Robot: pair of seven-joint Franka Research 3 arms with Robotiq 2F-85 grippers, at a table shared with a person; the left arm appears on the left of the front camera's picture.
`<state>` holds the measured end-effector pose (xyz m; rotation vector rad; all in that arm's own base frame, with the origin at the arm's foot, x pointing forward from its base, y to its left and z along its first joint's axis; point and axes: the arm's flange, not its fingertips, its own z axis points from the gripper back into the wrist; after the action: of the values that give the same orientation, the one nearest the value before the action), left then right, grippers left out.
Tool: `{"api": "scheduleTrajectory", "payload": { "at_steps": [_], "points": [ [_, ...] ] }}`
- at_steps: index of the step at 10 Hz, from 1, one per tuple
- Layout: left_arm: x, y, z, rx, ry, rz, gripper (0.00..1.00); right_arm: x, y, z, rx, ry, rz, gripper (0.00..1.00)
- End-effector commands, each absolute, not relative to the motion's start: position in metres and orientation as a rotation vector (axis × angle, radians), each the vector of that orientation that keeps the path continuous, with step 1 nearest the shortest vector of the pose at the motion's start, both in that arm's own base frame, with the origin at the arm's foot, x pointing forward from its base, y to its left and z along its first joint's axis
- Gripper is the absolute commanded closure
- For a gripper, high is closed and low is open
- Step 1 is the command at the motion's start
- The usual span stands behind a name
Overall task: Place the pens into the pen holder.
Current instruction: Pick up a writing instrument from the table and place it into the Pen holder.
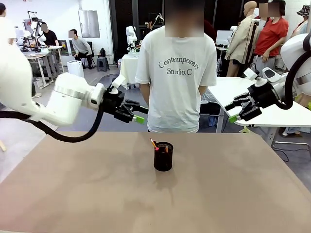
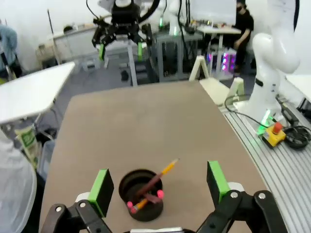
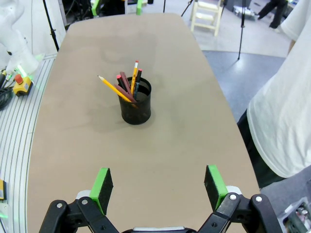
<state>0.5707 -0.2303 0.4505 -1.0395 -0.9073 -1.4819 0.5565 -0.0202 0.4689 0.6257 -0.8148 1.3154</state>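
Note:
The black mesh pen holder point(image 1: 163, 156) stands upright near the middle of the table, and the pens point(image 1: 154, 144) stick out of its top. From the right wrist I see the pen holder point(image 3: 136, 103) with a yellow-orange pen point(image 3: 114, 89), a reddish-brown pen point(image 3: 124, 83) and an orange pen point(image 3: 134, 75) leaning inside. Looking down from the left wrist, the pen holder point(image 2: 142, 193) holds the pens point(image 2: 154, 181). My left gripper point(image 1: 141, 115) hangs open above the table, just left of the pen holder. My right gripper point(image 1: 234, 114) is open above the table's right part.
A person in a white T-shirt point(image 1: 176, 73) stands at the table's far edge, hands behind the back. A white table point(image 1: 252, 99) lies behind my right gripper. The brown tabletop point(image 1: 97, 194) surrounds the holder. A rail with an emergency-stop button point(image 2: 274, 133) runs beside the table.

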Motion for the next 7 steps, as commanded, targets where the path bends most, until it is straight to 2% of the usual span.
{"api": "scheduleTrajectory", "payload": {
  "at_steps": [1, 5, 7],
  "points": [
    [0.546, -0.213, 0.474, -0.945, -0.801, -1.487, 0.00, 0.557, -0.019, 0.472, 0.616, -0.800, 1.307, 0.00],
    [0.522, -0.176, 0.529, -0.734, -0.700, -1.389, 0.00, 0.557, -0.019, 0.472, 0.616, -0.800, 1.307, 0.00],
    [0.521, -0.161, 0.550, -0.595, -0.710, -1.405, 0.00, 0.557, -0.019, 0.472, 0.616, -0.800, 1.307, 0.00]
  ]
}}
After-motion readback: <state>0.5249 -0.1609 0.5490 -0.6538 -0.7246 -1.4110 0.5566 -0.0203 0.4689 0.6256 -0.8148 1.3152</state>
